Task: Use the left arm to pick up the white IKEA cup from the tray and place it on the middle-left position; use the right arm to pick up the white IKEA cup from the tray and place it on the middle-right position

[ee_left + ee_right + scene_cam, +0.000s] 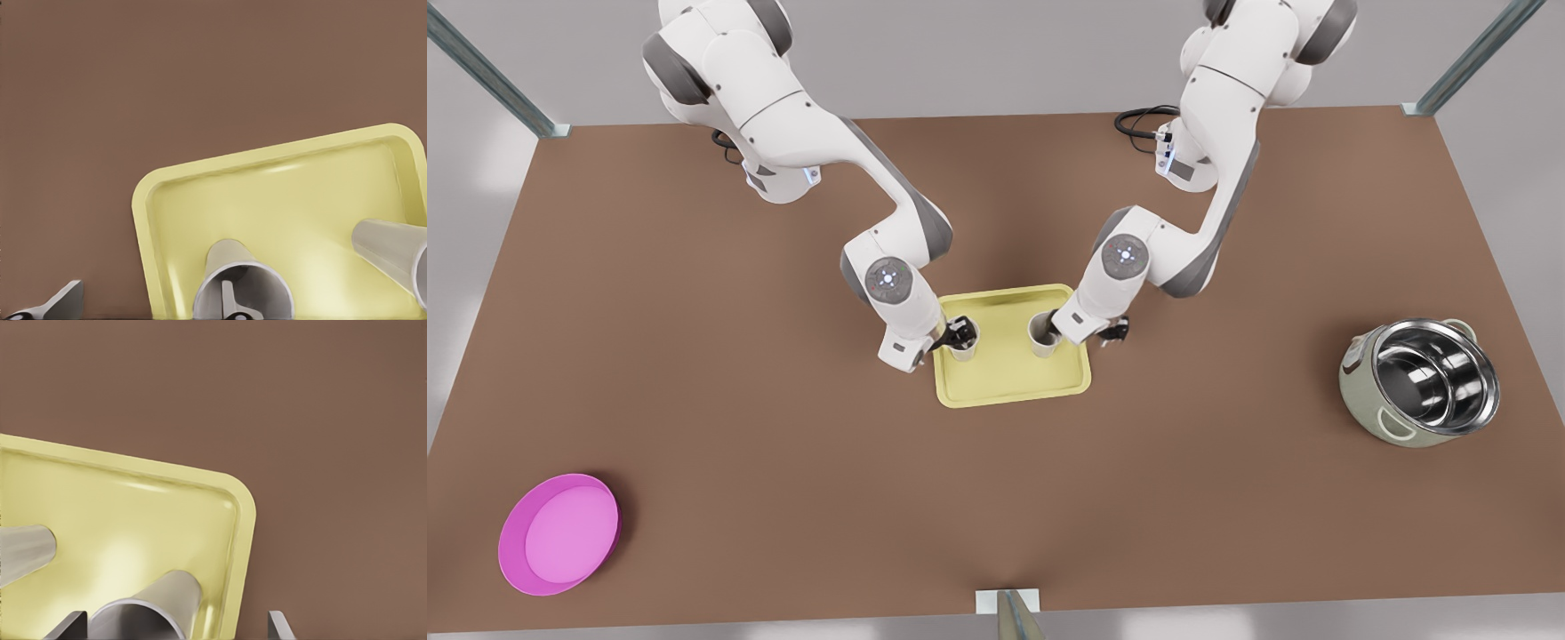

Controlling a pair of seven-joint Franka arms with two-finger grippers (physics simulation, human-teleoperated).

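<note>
While both arms are bent down over the tray (pixel 1014 380):
Left gripper (pixel 958 336): fingers straddling left cup (pixel 964 345) wall, unclosed.
Right gripper (pixel 1055 335): fingers spread astride right cup (pixel 1040 336).

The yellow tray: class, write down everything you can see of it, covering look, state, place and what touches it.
The tray is a flat, pale-yellow rectangle with rounded corners and a low raised rim, smooth and slightly glossy like plastic. It lies flat on the brown table near the middle, between the two arms. Two white cups stand upright side by side across its middle. The left gripper and right gripper each straddle one cup's wall.
</note>
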